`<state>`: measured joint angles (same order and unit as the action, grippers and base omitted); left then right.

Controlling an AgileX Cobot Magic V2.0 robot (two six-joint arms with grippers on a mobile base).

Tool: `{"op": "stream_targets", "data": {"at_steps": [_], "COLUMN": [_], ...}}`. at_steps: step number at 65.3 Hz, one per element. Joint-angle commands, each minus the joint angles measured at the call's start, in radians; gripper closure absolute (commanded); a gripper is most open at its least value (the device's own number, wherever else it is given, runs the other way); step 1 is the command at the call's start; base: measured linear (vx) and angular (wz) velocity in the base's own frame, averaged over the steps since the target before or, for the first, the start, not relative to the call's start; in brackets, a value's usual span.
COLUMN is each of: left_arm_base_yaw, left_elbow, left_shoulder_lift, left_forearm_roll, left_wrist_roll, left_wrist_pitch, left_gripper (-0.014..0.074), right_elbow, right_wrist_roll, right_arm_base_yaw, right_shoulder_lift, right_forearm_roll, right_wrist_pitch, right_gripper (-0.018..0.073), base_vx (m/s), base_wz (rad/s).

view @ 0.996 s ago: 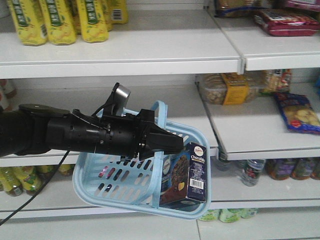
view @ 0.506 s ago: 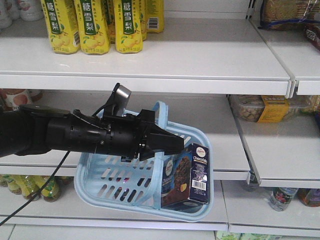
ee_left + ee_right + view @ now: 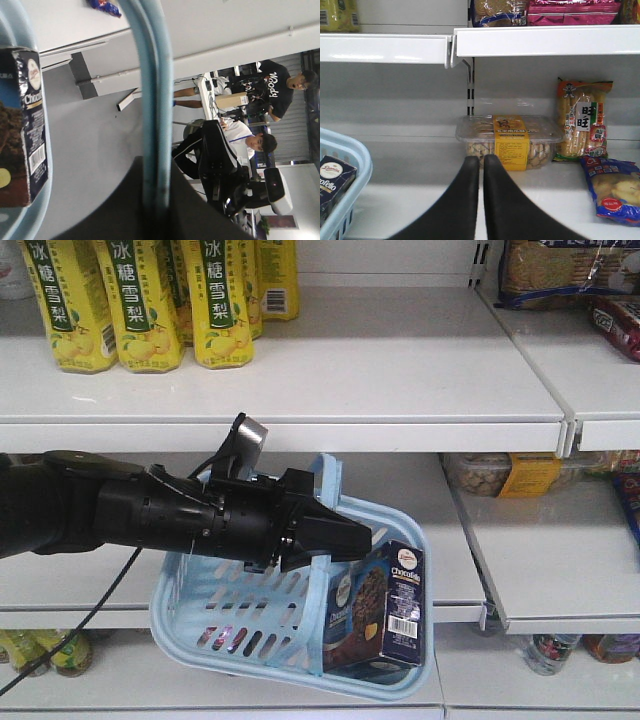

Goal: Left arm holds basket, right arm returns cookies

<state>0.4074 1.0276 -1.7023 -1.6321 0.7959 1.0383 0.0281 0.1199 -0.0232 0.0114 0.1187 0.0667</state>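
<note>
cookies [image 3: 380, 610] box "Chocofello", yel. cartons [image 3: 222, 300] "冰糖雪梨"

**Basket** [image 3: 190, 585]: smooth light blue moulded plastic, with a soft sheen along the rim.
**Left arm** [image 3: 120, 515]: matt black casing. Its knob [image 3: 250, 432] is black and looks like plastic.
**Cookies** [image 3: 388, 610]: printed cardboard box, slightly glossy.
**Shelves** [image 3: 380, 370]: white and smooth, with a satin finish showing pale reflections.
**Drink cartons** [image 3: 140, 300]: glossy yellow printed packaging.
**Right gripper** [image 3: 481, 161]: smooth black fingers [image 3: 467, 195] with a dull sheen.
**Cracker pack** [image 3: 480, 137]: clear glossy plastic with a yellow paper-like label.
**Snack bags** [image 3: 615, 192]: shiny, crinkled printed film.
</note>
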Motion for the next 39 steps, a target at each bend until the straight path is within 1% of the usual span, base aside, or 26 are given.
{"op": "stream_targets", "data": {"at_steps": [1,39], "left_arm_base_yaw": [0.0,0.0], "left_elbow": [0.034,0.034], "left_shoulder_lift": [0.054,0.054], "left_forearm_roll": [-0.147,-0.147], "left_wrist_roll": [0.026,0.026], "left_wrist_pitch": [0.045,0.045], "left_gripper": [0.0602,0.0602], "right_elbow": [0.018,0.018], "right_wrist_roll": [-0.008,-0.008], "right_arm_base_yaw": [0.0,0.0], "right_shoulder_lift": [0.012,0.012], "right_forearm_roll": [0.006,0.006], "right_wrist_pitch": [-0.075,-0.075], "right_gripper": [0.0565,0.0565], "base_vx": [0.07,0.04], "base_wz": [-0.1,-0.03]}}
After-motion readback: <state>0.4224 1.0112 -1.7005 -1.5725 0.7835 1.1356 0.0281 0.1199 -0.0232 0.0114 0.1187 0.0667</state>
